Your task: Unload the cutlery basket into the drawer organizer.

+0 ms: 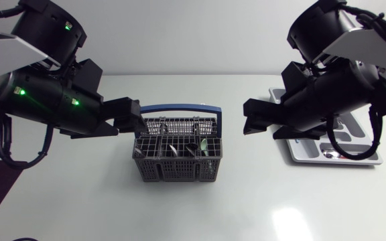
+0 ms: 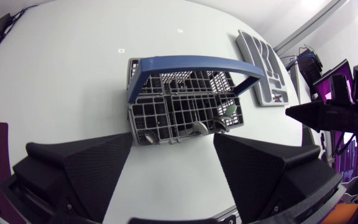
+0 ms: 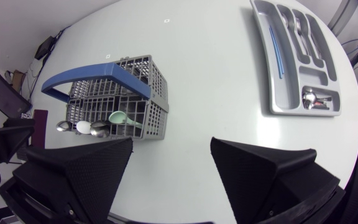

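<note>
A: "Grey mesh cutlery basket [image 1: 177,161], blue handle, sits mid-counter [image 1: 246,201] with spoons [image 3: 98,127] standing in it."
B: "The claws?"
A: "Left claw [image 1: 137,122] at its 9 o'clock, fingers spread wide. Right claw [image 1: 248,119] at 3 o'clock, also spread."
B: "Drawer organizer [image 1: 300,155]?"
A: "Farther toward 3 o'clock, partly under the right arm, holding forks [image 3: 297,25]."

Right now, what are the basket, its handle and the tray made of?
The basket looks like grey plastic: a moulded grid with a dull, matte surface. The handle is blue and smooth with a slight sheen, so probably plastic too. The tray is light grey and softly glossy, with rounded compartments. It is most likely plastic, though I can't be sure.
</note>
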`<act>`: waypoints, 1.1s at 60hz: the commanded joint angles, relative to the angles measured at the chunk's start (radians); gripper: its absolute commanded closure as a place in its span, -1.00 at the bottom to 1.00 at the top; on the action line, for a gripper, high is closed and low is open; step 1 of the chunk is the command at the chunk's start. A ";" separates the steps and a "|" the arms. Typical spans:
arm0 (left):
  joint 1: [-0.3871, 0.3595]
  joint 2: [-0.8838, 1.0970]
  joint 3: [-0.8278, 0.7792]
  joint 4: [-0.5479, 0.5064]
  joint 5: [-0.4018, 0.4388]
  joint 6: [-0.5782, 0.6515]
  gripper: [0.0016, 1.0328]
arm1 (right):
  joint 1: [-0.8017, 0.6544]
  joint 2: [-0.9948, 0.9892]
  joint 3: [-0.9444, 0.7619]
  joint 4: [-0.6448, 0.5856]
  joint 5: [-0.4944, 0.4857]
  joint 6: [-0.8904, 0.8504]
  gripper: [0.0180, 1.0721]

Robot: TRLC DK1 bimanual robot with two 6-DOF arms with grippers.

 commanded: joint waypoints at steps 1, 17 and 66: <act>-0.012 0.016 -0.026 -0.006 0.008 -0.040 -0.76 | 0.018 0.023 0.028 -0.032 -0.009 0.079 -0.64; -0.044 0.034 -0.033 -0.067 0.005 -0.208 -0.77 | 0.075 0.103 0.094 -0.179 -0.009 0.166 -0.64; -0.058 0.125 -0.067 0.014 -0.032 -0.596 -0.76 | 0.122 0.135 0.075 -0.110 0.015 0.214 -0.65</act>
